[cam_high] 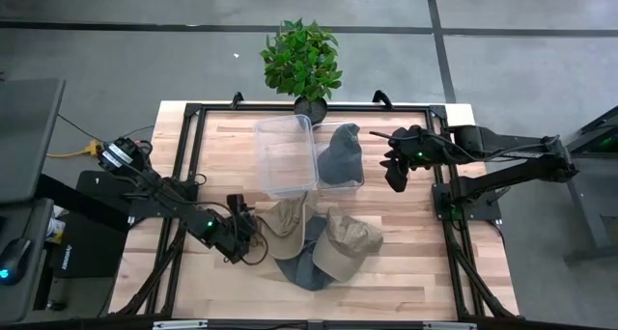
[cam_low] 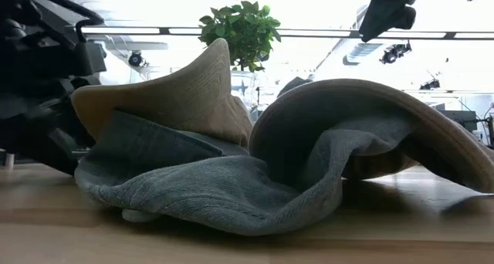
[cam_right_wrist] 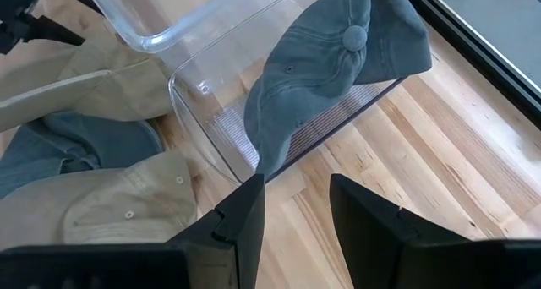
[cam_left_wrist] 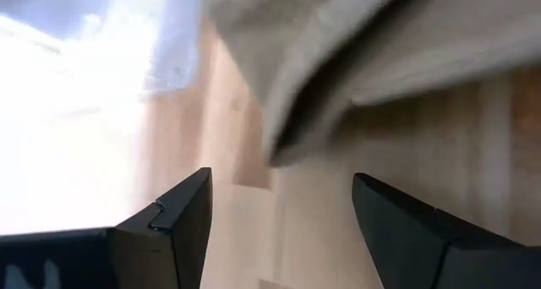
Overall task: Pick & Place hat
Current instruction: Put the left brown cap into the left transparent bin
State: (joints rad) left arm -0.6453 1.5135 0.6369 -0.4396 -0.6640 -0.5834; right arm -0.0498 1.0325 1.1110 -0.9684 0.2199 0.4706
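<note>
Wooden table (cam_high: 406, 262), 3 piled caps (cam_high: 319, 243), 2 clear bins (cam_high: 286, 156), potted plant (cam_high: 301, 60)

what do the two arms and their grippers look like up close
Both arms are dark, jointed links with black cabling. The left gripper shows a small green light nearby and ends in two black, angular, wedge-shaped fingers. The right gripper has a similar light and matching black fingers.

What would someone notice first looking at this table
A heap of caps near the table's front: a tan cap and a second tan cap over a grey-blue cap. Another grey-blue cap drapes into a clear bin, and a leafy potted plant stands at the far edge.
</note>
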